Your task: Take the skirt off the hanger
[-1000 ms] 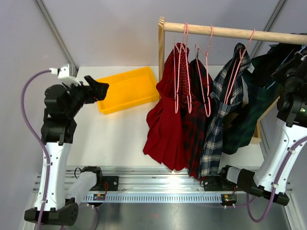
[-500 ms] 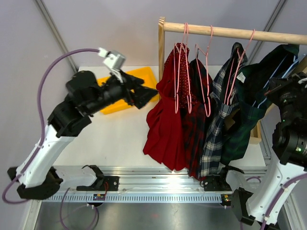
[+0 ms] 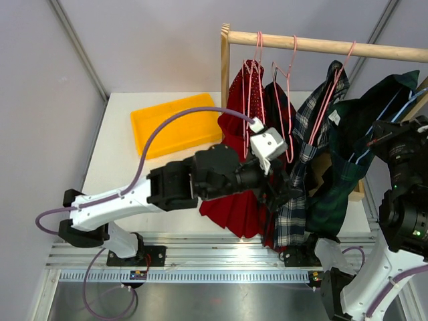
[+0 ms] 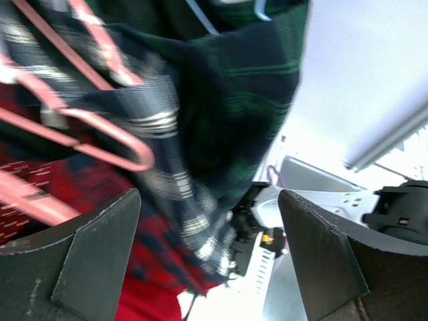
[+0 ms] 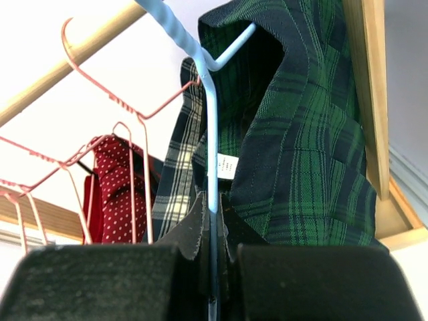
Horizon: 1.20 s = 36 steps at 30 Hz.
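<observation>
A dark green plaid skirt (image 3: 348,174) hangs on a light blue hanger (image 3: 365,151) at the right end of the rack. My right gripper (image 3: 389,142) is shut on the hanger's wire. In the right wrist view the hanger (image 5: 210,134) runs up from between my closed fingers (image 5: 212,207), with the skirt (image 5: 314,154) draped to its right. My left gripper (image 3: 284,190) is open and reaches in among the skirts' lower halves. In the left wrist view its gripper (image 4: 207,267) is spread wide, with the green skirt (image 4: 254,87) just beyond and nothing held.
A wooden rail (image 3: 321,45) on a post (image 3: 225,67) carries pink hangers (image 3: 254,100) with a red skirt (image 3: 231,174), a red-navy plaid one and a navy-white plaid one (image 3: 301,154). A yellow tray (image 3: 170,124) lies at the back left of the white table (image 3: 160,187).
My left arm swung from beside the yellow tray across to the hanging skirts. My right arm drew the green skirt on its blue hanger forward and to the left.
</observation>
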Each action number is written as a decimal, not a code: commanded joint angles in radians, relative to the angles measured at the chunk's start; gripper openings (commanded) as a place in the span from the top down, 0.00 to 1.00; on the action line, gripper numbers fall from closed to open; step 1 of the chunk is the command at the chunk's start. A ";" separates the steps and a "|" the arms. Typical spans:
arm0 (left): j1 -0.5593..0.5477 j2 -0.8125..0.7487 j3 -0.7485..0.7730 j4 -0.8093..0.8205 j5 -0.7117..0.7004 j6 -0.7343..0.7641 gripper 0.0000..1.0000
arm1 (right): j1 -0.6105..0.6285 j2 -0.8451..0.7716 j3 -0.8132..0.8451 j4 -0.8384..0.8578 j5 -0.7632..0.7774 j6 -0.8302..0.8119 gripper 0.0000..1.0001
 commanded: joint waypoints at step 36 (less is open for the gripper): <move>-0.190 0.088 -0.125 0.400 -0.042 0.004 0.04 | 0.060 -0.078 0.163 -0.010 0.017 0.063 1.00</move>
